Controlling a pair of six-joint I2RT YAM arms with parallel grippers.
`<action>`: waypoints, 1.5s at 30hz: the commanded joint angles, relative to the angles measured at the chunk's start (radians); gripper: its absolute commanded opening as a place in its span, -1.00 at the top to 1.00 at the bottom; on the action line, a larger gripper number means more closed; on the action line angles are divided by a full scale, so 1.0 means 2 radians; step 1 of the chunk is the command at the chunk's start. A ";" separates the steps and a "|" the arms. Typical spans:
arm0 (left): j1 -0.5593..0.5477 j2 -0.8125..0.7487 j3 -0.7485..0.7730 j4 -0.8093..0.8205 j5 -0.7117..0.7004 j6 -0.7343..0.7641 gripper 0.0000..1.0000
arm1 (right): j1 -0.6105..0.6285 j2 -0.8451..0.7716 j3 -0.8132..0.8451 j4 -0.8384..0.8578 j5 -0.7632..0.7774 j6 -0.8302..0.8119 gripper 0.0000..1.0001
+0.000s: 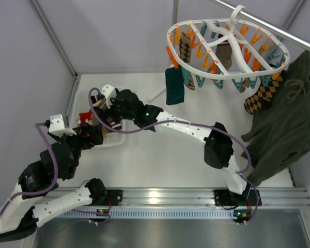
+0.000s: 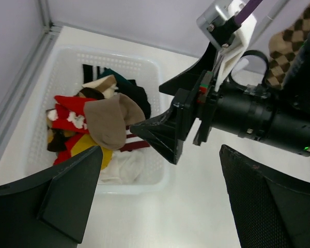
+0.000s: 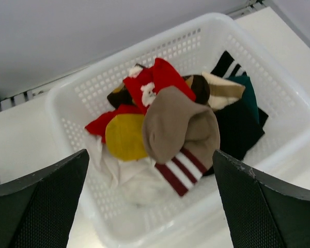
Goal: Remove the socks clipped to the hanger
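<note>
Socks (image 3: 175, 124) lie heaped below the gaping right pincer (image 3: 150, 165).

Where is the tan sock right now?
In the right wrist view, the tan sock lies on top of the pile in the middle of the white basket, between a yellow sock and a black one.

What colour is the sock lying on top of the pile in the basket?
The top sock is plain tan; the right wrist view shows it best.
</note>
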 commanded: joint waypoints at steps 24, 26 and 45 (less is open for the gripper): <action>0.068 0.291 -0.167 0.598 0.492 0.209 -0.97 | -0.001 -0.768 -0.564 -0.119 -0.003 0.133 -0.99; 0.137 0.321 -0.160 0.641 0.568 0.192 -0.97 | -0.002 -0.790 -0.566 -0.139 0.003 0.133 -0.99; 0.219 0.579 0.055 0.697 0.757 0.176 0.07 | -0.001 -0.821 -0.550 -0.173 -0.029 0.136 -0.99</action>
